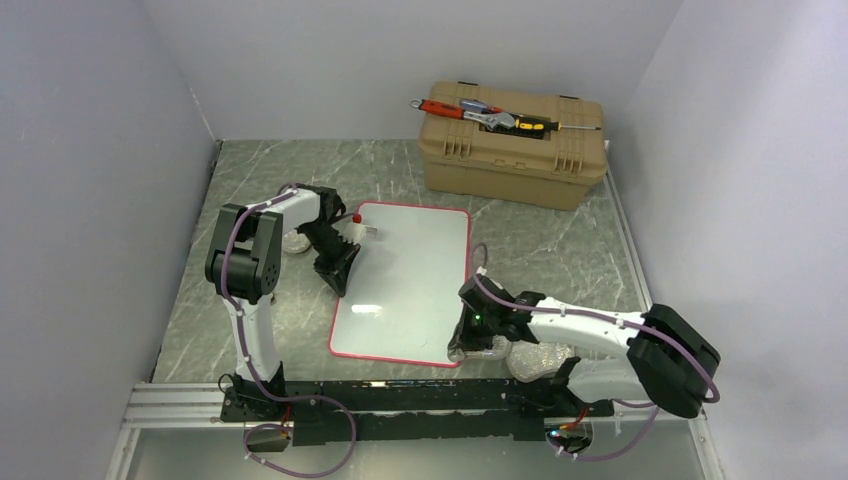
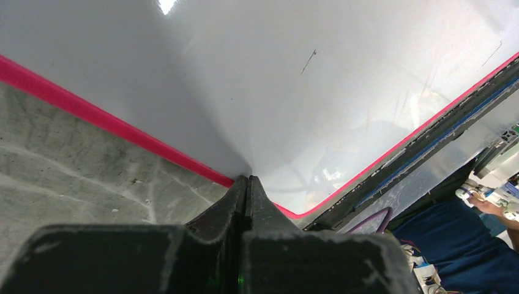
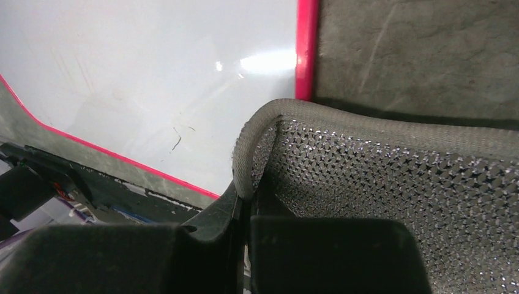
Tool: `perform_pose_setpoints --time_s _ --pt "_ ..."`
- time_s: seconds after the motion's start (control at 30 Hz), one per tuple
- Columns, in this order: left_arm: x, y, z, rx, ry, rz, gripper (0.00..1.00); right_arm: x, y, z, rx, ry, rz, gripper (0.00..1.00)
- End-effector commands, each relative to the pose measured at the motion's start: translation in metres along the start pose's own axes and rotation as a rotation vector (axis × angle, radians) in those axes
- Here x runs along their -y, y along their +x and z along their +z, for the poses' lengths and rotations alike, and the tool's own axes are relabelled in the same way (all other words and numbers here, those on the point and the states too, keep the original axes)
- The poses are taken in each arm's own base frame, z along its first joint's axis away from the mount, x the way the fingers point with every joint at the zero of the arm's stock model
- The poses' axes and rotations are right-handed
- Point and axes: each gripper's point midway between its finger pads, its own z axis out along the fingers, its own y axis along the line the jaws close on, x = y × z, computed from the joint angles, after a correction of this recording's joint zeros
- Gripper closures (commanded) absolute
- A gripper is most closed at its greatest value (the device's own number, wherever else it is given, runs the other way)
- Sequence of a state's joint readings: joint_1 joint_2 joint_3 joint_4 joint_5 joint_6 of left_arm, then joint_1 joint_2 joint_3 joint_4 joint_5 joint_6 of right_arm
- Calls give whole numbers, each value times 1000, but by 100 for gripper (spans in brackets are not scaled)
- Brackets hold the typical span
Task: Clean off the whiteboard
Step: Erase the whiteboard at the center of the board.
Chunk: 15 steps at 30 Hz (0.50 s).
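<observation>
Few pen traces were left on the large, glossy white whiteboard (image 1: 410,280) with the thin red rim, which lay flat near the middle of the tabletop (image 1: 560,250). Only a small dark squiggle (image 3: 177,138) showed toward its near edge, so you could judge the wiping mostly done, with that mark and a last pass to go. Your right gripper (image 3: 245,190) was clamped tight on a fold of grey, silvery-meshed cloth (image 3: 398,177). It sat low at the board's near right corner, its arm stretched out flat from the tabletop's near right. Your left gripper (image 2: 247,179) was pinched closed on nothing. Its tips pressed down at the board's left edge, with the forearm angled steeply, apparently to steady the board.
</observation>
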<state>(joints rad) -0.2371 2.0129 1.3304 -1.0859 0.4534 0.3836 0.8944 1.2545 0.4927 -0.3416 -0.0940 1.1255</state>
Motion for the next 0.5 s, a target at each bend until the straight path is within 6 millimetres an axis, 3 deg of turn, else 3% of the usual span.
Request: perform_pose_setpoints --time_s 0.0,0.2,0.3,0.47 --pt "-19 -12 -3 40 -89 81 97 74 38 12 -86 298 -43 100" --pt "-18 -10 -1 33 -80 77 96 35 47 42 -162 244 -114 100" --pt "-18 -10 -3 33 -86 80 97 52 40 33 -134 321 -111 100" --pt "-17 -12 -4 38 -81 80 97 93 25 -4 -48 378 -38 100"
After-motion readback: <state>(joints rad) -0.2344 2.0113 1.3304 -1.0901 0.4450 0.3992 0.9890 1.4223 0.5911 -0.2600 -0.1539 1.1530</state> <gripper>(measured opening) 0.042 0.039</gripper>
